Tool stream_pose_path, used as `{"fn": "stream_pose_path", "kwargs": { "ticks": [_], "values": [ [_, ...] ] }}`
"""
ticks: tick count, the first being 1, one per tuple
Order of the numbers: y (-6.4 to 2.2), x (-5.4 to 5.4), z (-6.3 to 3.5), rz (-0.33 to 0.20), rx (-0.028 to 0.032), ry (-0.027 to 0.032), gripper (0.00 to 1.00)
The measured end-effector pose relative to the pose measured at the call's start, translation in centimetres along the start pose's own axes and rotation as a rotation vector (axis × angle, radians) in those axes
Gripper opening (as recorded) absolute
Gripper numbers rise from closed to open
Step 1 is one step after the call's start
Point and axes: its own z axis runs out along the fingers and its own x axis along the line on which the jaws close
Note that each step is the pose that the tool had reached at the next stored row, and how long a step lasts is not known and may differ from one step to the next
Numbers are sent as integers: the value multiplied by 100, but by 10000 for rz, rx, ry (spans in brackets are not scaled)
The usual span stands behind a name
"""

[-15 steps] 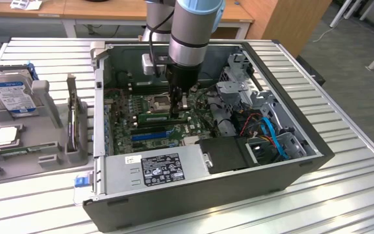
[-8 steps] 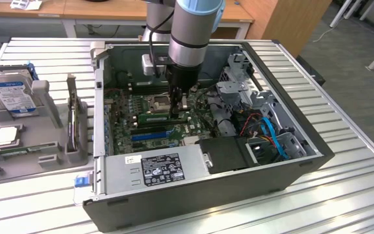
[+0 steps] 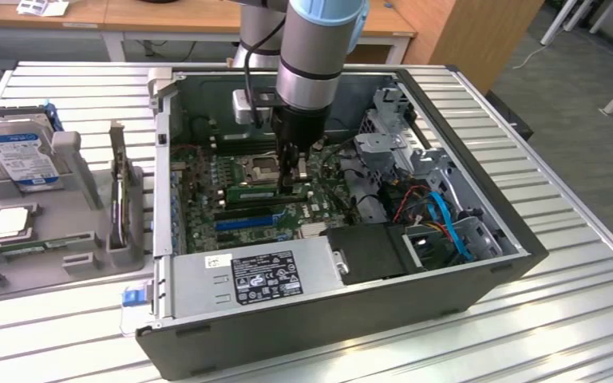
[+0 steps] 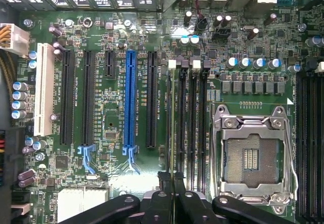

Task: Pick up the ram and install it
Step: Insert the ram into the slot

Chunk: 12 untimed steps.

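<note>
The ram [image 3: 253, 192] is a thin green stick standing on its long edge among the black memory slots [image 4: 191, 127], beside the CPU socket [image 4: 250, 158] of the motherboard [image 4: 106, 41] inside the open PC case [image 3: 285, 335]. In the wrist view the ram [image 4: 172, 122] appears edge-on as a narrow line running along the slots. My gripper [image 3: 294, 182] reaches straight down into the case, and the gripper [image 4: 173, 181] is shut on the ram's upper edge near one end. Whether the stick sits fully in its slot I cannot tell.
A grey tray [image 3: 61, 263] at the exterior view's left carries a hard drive [image 3: 13, 155], a processor [image 3: 9, 223] and an upright expansion card [image 3: 125, 207]. The power supply [image 3: 253, 275], black fan housing [image 3: 376, 251] and blue cables [image 3: 447, 219] crowd the case around the board.
</note>
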Motion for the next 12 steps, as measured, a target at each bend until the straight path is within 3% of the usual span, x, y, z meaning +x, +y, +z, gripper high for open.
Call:
{"fn": "stream_pose_path", "kwargs": {
  "ticks": [12],
  "values": [
    [-1,-8,-1,-2,0,3,12]
  ]
}}
